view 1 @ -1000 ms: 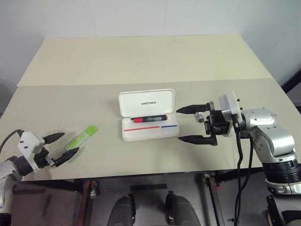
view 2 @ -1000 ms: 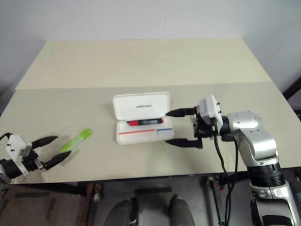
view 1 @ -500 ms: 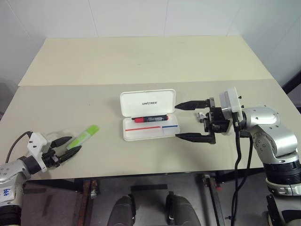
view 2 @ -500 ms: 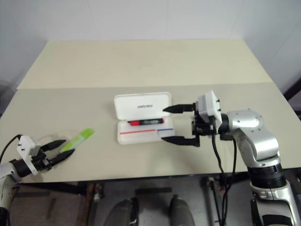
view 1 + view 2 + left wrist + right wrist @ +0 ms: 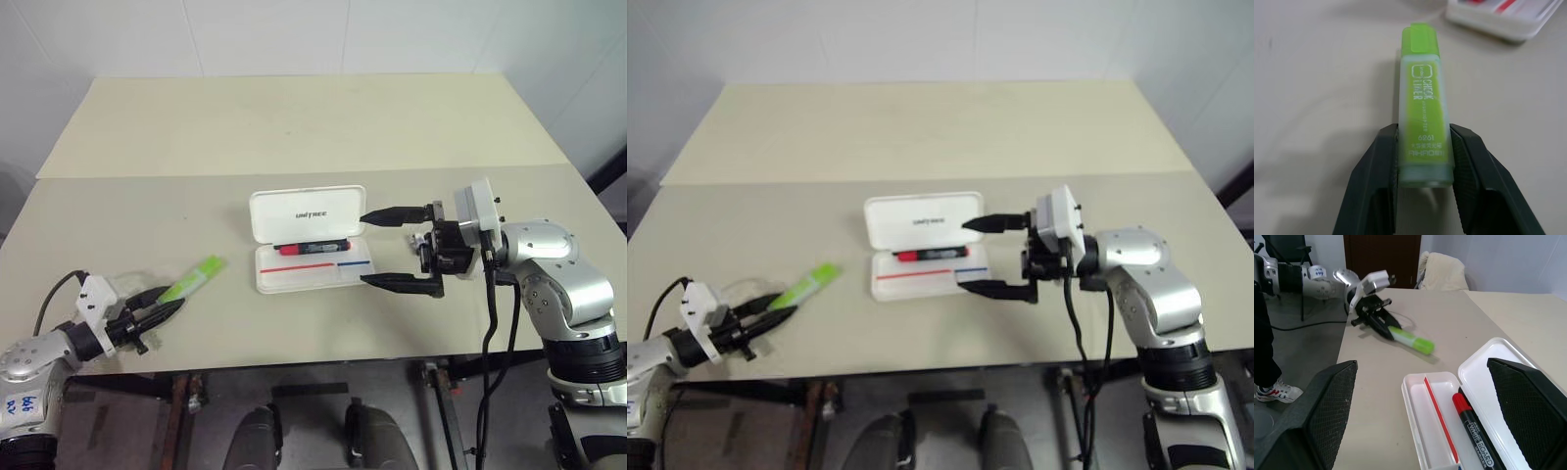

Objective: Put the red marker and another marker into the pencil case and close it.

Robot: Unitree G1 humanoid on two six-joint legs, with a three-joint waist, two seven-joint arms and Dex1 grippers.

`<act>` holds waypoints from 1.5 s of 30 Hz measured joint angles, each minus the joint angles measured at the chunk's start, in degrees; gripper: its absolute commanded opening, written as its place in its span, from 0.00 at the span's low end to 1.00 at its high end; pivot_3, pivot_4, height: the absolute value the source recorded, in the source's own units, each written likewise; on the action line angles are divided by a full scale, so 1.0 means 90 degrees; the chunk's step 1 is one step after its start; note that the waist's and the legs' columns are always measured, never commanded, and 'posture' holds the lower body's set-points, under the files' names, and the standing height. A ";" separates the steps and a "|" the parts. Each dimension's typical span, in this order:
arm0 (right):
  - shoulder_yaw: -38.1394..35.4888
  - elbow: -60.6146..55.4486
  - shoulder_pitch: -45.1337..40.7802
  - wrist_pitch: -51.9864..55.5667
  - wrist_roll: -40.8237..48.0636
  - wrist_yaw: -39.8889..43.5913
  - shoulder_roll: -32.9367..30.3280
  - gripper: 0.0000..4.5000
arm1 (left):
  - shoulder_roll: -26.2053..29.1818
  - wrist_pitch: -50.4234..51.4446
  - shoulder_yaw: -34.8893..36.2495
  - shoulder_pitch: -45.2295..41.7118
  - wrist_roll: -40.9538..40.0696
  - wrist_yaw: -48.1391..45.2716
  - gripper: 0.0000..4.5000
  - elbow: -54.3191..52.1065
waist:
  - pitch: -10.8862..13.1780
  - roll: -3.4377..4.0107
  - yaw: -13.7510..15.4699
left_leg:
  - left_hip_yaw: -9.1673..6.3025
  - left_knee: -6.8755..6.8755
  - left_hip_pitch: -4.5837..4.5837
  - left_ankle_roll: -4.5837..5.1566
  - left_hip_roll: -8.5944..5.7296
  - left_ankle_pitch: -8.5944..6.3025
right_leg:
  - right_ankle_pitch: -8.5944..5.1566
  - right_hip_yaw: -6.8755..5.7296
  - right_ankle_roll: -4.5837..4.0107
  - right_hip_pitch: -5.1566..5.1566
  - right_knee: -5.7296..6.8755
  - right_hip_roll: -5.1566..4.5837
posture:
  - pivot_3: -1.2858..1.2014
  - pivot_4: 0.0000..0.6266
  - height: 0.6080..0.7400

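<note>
One marker left: we're pinching the green marker (image 5: 1423,117) at its butt end w/ the left gripper (image 5: 1422,161), near the table (image 5: 294,127) edge, well apart from the pencil case (image 5: 312,240). Light, stiff, slick barrel; gripping mid-body prob steadier. Right gripper (image 5: 390,248) is hanging wide open beside the case.

A pale beige tabletop (image 5: 294,127) carries everything here, and a straight seam crosses it from side to side, parting the far half from the near one. On the near half, about the middle, the pencil case (image 5: 312,241) lies open, its lid flat on the surface toward the far side. Well apart from it, toward the left near edge, the light-green marker (image 5: 194,278) is held in the left gripper at a slant, its cap end pointing toward the case.
</note>
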 measured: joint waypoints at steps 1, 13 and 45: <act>0.0000 0.0000 0.0005 -0.0008 -0.0013 -0.0006 0.0026 1.00 | 0.0007 0.0057 0.0000 -0.0035 -0.0055 0.0000 0.25 -0.0192 | 0.0000 0.0000 -0.0007 | 0.0001 0.0000 0.0000 0.0000 0.0000 0.0000 | 0.0000 0.0001 0.0000 0.0000 0.0000 0.0000 | 0.52 0.24 1.00; -0.0020 -0.0094 0.0416 -0.0202 -0.0176 -0.0301 0.0166 1.00 | 0.0296 0.0419 -0.1363 -0.1648 0.0098 -0.0673 0.25 -0.0764 | 0.0000 0.0000 0.0122 | 0.0008 0.0023 -0.0002 -0.0001 -0.0017 0.0001 | 0.0002 0.0004 -0.0003 0.0001 0.0009 0.0022 | 0.52 0.24 1.00; -0.0817 -0.1912 0.2016 0.0051 0.0018 -0.1946 -0.0097 1.00 | -0.1252 -0.1239 -0.3247 -0.4484 0.1557 -0.1920 0.86 0.3013 | 0.0000 -0.0005 0.0304 | 0.0007 0.0072 -0.0004 -0.0001 -0.0006 -0.0007 | 0.0003 0.0009 -0.0003 0.0010 0.0026 0.0050 | 0.52 0.24 1.00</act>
